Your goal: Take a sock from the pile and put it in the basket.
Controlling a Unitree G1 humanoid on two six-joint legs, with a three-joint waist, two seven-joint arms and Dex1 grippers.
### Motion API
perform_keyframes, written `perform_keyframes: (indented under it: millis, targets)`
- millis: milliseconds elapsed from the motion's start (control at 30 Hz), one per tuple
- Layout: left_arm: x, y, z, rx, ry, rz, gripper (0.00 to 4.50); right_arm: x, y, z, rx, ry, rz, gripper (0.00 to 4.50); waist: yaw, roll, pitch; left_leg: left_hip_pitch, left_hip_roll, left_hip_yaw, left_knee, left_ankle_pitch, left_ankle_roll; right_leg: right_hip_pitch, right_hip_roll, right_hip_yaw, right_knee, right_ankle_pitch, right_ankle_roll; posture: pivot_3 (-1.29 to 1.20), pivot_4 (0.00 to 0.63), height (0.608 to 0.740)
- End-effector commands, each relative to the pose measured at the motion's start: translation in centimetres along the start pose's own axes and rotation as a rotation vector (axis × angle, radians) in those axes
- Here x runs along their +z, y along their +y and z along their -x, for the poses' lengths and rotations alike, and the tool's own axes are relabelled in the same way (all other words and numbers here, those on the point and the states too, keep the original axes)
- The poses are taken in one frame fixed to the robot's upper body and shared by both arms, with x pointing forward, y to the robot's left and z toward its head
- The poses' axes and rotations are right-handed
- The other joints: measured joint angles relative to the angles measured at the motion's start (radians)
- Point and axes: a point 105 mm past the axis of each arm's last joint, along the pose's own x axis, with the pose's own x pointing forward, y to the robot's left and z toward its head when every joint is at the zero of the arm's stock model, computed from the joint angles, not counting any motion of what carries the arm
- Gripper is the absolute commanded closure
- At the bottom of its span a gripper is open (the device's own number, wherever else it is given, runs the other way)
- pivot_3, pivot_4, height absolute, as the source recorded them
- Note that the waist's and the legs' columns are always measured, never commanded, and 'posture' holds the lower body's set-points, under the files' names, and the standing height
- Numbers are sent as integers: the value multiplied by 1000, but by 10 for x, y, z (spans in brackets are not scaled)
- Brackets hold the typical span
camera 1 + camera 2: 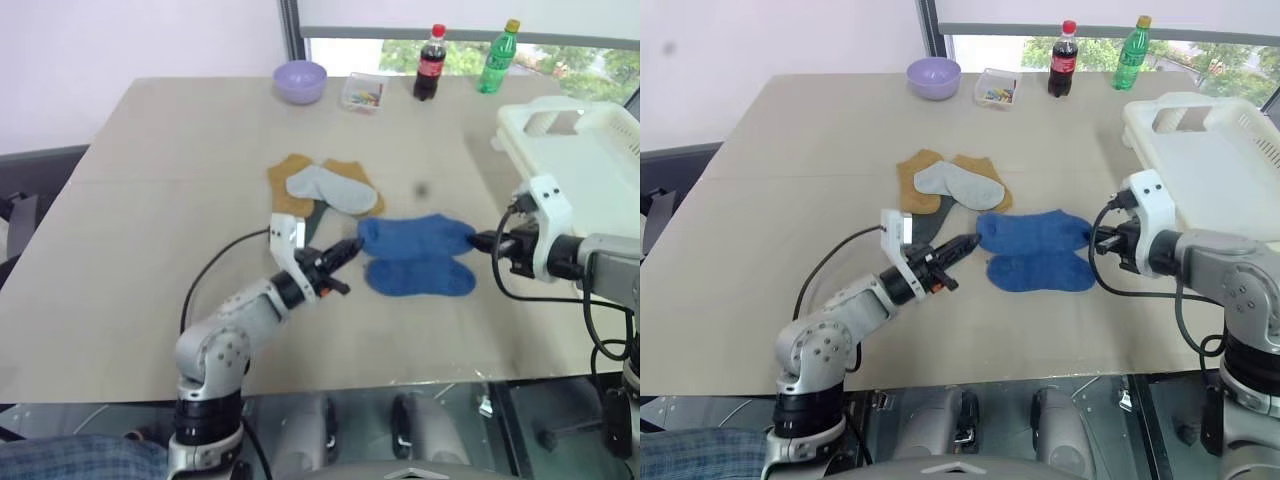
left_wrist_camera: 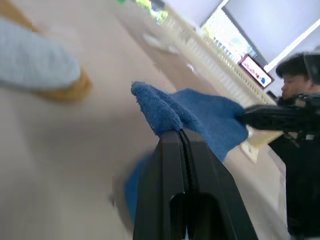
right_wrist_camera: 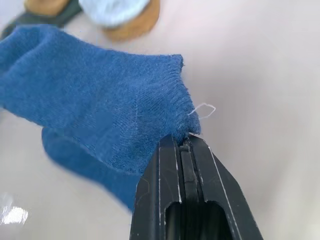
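Right wrist view shows the right claw [image 3: 183, 141] clamped on the limp sock's [image 3: 95, 95] cuff, the left claw [image 2: 181, 134] seemingly pinching its toe.

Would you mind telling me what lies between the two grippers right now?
A blue sock stretches between the left gripper and the right gripper, each shut on one end; the left eye view shows it.

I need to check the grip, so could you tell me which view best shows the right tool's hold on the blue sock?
The right wrist view: the right tool pinches the blue sock at its cuff corner. The eye views show that hold from afar; the left wrist view blurs it.
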Motion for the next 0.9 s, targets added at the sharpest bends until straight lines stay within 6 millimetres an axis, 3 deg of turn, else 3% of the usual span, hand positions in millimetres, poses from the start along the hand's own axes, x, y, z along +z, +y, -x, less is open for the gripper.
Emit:
perform_keyframes:
  millis: [33,233,600,900]
  targets:
    - [-5,-14,-1,-11,-1,-61,4480,-7,6,7,6,28,48,4500,3,0,0,0,0,0,0,0,0,0,0,0,0,0,0,0,150,733]
    - [-29,-17,-1,-1,72,-61,4480,-11,3,8,-11,43,50,4500,3,0,0,1,0,0,0,-2,3,1,0,0,0,0,0,0,150,733]
    - [-24,-17,-5,5,19,-48,4480,-15,3,9,-13,60,49,4500,10,0,0,0,0,-1,0,-2,4,1,0,0,0,0,0,0,150,733]
    - [-22,-21,-8,-33,7,-59,4480,-6,-1,13,-28,29,49,4500,17,0,0,0,0,-1,0,-2,4,1,0,0,0,0,0,0,150,733]
